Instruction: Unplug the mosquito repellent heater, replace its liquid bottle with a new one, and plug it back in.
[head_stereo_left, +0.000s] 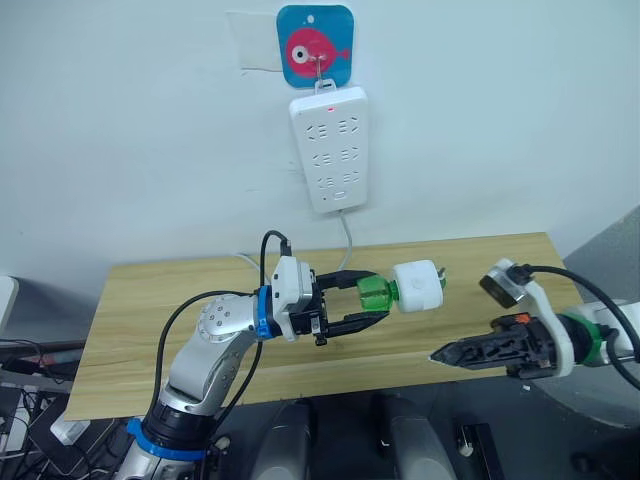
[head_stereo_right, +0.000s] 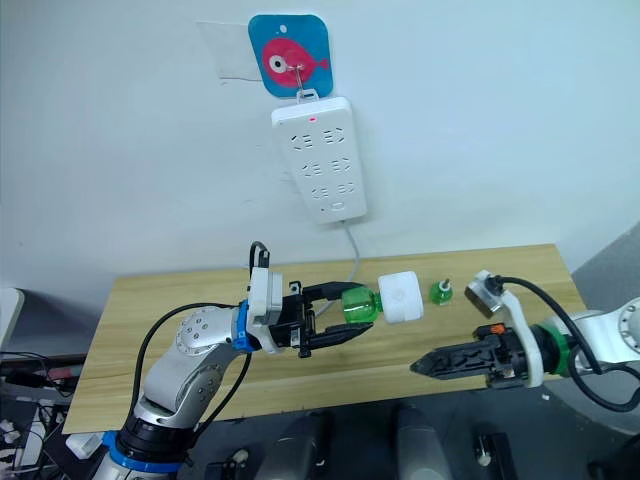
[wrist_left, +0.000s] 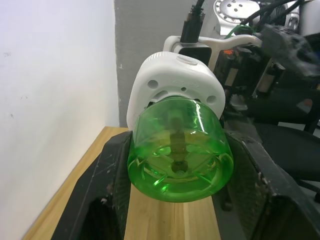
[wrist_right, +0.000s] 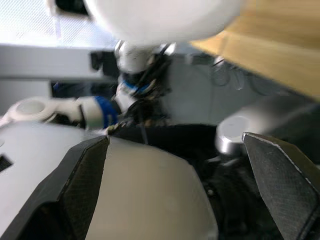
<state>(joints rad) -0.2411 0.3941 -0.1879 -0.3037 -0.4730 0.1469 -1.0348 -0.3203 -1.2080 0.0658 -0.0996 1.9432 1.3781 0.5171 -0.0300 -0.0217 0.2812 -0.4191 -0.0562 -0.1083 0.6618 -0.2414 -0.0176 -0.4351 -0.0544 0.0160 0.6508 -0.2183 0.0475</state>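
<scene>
With the heater already off the wall, I read the task as being in its middle stage. Nearest to me, the right gripper (head_stereo_right: 425, 367) hangs above the counter (head_stereo_left: 140, 300); in the head views its fingers look drawn to a point, but its wrist view shows the two fingers spread apart with nothing between them, so I log it as open and empty.

Next out, the left gripper (head_stereo_left: 372, 303) is held above the counter, its fingers pinching the green liquid bottle (head_stereo_left: 374, 293) on both sides. The bottle's neck is seated in the mosquito repellent heater (head_stereo_left: 417, 286), which projects from the bottle toward the right arm, clear of the counter surface.

Beyond that, a second small green bottle (head_stereo_right: 441, 292) stands on the counter just past the heater. I cannot tell which bottle is the new one.

Farthest, the power strip (head_stereo_left: 329, 148) hangs on the wall with every socket vacant.

Status, as I judge it:
- Unplugging: done.
- Bottle exchange: either under way or finished; undetermined.
- Re-plugging into the strip: outstanding.
</scene>
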